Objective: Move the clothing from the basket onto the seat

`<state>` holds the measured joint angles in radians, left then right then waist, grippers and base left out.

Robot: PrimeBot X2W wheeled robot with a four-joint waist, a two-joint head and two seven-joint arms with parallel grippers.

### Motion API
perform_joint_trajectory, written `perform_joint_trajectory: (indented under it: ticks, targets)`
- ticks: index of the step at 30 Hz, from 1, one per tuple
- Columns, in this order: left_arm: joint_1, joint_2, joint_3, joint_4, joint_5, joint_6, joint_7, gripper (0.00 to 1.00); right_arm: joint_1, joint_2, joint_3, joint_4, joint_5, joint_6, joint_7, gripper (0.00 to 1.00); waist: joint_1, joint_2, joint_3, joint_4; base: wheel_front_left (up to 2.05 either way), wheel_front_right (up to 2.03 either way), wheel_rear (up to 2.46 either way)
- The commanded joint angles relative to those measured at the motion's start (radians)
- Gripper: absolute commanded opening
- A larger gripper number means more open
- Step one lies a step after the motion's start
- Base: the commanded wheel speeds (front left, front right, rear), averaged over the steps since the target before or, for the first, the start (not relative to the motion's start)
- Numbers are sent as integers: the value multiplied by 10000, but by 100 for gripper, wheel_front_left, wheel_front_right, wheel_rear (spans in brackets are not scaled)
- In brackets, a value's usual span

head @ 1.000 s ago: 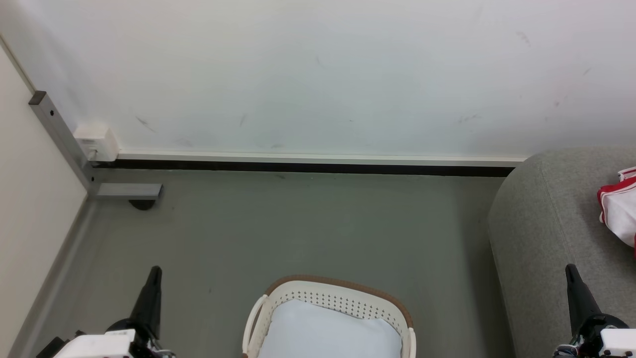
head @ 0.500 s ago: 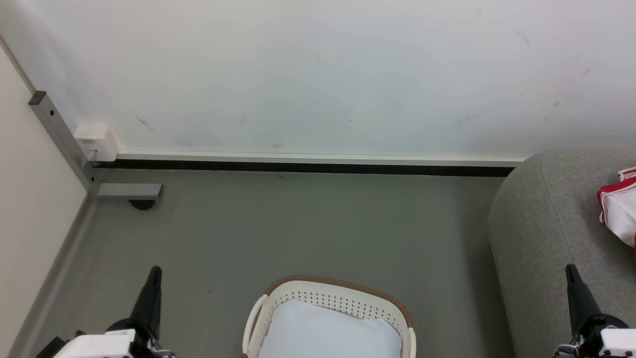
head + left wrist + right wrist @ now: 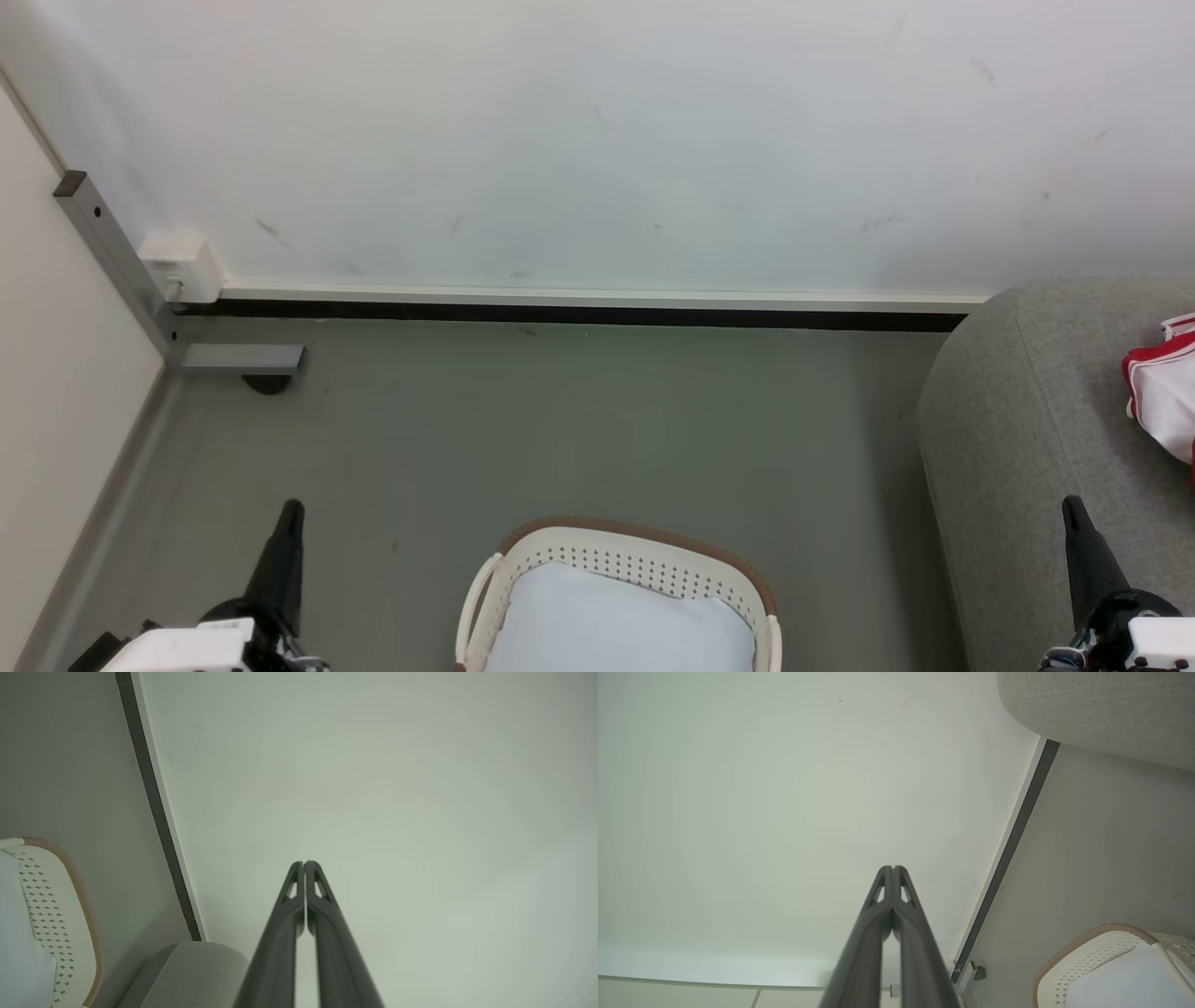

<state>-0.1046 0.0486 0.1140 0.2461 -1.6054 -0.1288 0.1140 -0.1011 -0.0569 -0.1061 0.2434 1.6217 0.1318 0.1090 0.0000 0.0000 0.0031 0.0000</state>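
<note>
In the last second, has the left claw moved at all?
No. The left claw sits at the same spot left of the basket, with the same gap to the grey metal bracket.

Soft, even, bright light, faint shadows; sharp head view, wrist views dimmer toward their corners
</note>
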Motion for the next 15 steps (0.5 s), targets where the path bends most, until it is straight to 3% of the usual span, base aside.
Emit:
perform_joint_trajectory:
  ticks: [1, 15]
  targets:
    - [-88, 19, 17, 0, -137, -51, 38, 0, -119, 18, -39, 19, -52, -21, 14, 0, 0, 0, 0, 0, 0, 0, 0]
    - [-87, 19, 17, -1, -137, -51, 38, 0, -121, 29, -56, 21, -68, -21, 36, 0, 0, 0, 0, 0, 0, 0, 0]
